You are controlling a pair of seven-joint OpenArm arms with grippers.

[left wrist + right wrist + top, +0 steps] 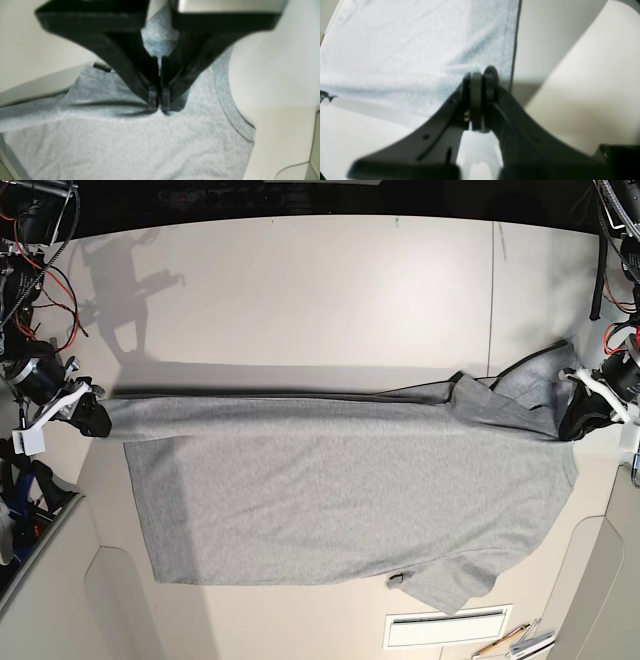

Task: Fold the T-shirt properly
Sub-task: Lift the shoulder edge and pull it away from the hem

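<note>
The heather-grey T-shirt (340, 490) lies plain side up across the table, stretched left to right, with its far long edge folded over along a straight line. My left gripper (578, 420) is shut on the shirt near the neck end; in the left wrist view its fingertips (158, 105) pinch a grey fold (125, 140) beside the curved neckline. My right gripper (90, 416) is shut on the hem end; in the right wrist view (480, 77) it pinches cloth (407, 50) next to the dark-edged hem. One sleeve sticks out at the near right. The lettering is hidden.
A white slotted plate (448, 630) and pens (505, 642) lie at the near right edge. Cables and arm hardware (25, 300) crowd the left edge. A black strap (598, 275) hangs at the far right. Bare table (320, 290) lies beyond the shirt.
</note>
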